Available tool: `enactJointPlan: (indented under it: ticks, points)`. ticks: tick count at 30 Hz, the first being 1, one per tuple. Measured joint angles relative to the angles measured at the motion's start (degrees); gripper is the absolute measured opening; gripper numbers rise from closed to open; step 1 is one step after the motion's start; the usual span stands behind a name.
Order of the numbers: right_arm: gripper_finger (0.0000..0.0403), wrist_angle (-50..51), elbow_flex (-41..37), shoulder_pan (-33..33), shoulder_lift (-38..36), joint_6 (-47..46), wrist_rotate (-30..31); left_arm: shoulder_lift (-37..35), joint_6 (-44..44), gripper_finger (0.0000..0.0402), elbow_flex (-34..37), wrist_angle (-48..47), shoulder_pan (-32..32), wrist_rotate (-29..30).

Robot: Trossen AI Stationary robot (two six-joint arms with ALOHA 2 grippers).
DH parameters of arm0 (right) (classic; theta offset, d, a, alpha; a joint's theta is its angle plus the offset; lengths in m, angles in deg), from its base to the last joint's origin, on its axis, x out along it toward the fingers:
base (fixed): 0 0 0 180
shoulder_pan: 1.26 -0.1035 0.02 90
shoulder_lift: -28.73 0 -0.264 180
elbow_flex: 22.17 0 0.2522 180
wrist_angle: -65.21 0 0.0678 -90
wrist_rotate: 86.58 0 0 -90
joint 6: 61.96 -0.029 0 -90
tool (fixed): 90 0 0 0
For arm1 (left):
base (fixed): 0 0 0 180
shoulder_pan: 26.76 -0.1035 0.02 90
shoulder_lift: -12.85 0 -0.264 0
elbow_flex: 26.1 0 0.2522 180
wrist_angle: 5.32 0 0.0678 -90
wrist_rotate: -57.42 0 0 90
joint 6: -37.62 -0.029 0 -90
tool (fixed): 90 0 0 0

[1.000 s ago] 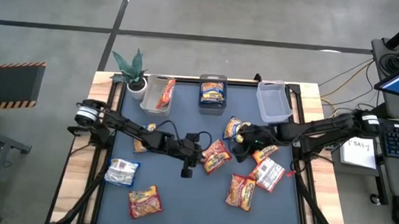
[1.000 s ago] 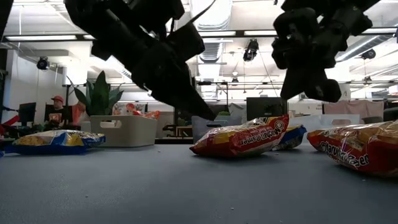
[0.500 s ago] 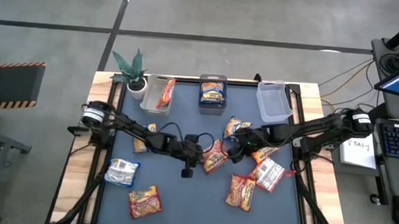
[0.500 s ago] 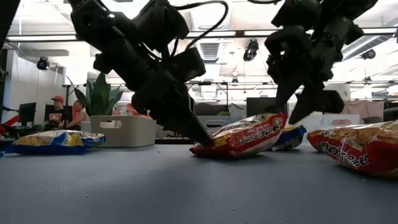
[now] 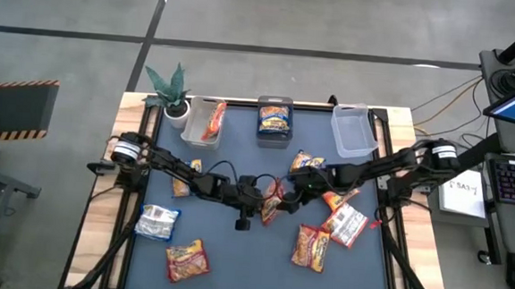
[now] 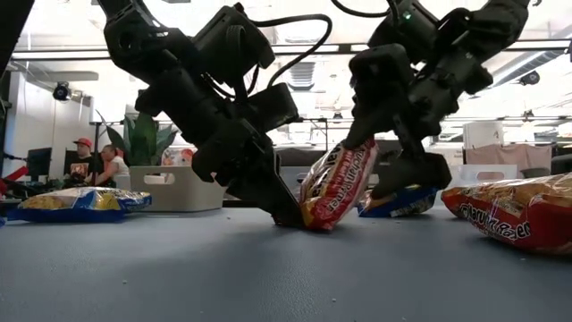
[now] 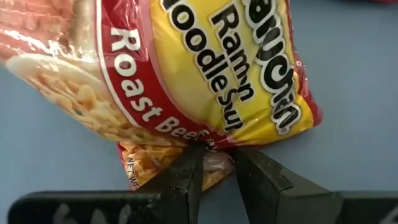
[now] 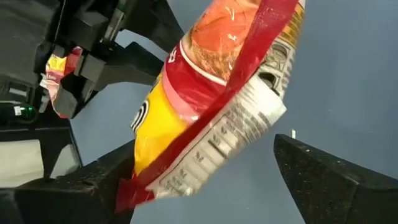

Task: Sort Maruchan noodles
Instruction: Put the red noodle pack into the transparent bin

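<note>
The red and yellow packet (image 7: 186, 81) at the middle of the table (image 5: 206, 258) reads "Ramen Noodle Soup" and "Roast Beef", and it stands tilted on its lower edge. The left gripper (image 7: 217, 163) has its jaws pinched nearly together on that packet's bottom seam. The right gripper (image 8: 205, 171) sits at the packet's other side with its jaws spread wide around it, gripping nothing. In the low view another packet (image 6: 514, 215) lies at the right with part of the Maruchan name showing, and a blue one (image 6: 76, 202) lies at the left. Other packets are scattered toward the near edge and right side. Along the far edge stand three bins: the left bin (image 5: 196, 123) holds a red packet, the middle bin (image 5: 274, 119) a blue and yellow one, and the right bin (image 5: 352, 132) shows nothing inside. A potted plant (image 5: 171, 90) stands at the far left corner.
</note>
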Motion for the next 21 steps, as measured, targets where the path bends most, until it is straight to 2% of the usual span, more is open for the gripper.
enactJointPlan:
  ticks: [13, 21]
  points:
    - [0.0318, -2.91, 0.00, 2.66, -1.67, 2.95, 0.90, 0.20, 1.13, 0.0077, 0.13, 1.15, 0.00, 0.30]
    - [0.0307, -6.73, 0.00, 2.62, 1.50, 5.11, 3.81, 0.37, 1.35, 0.0077, 0.26, 3.41, 0.00, 0.95]
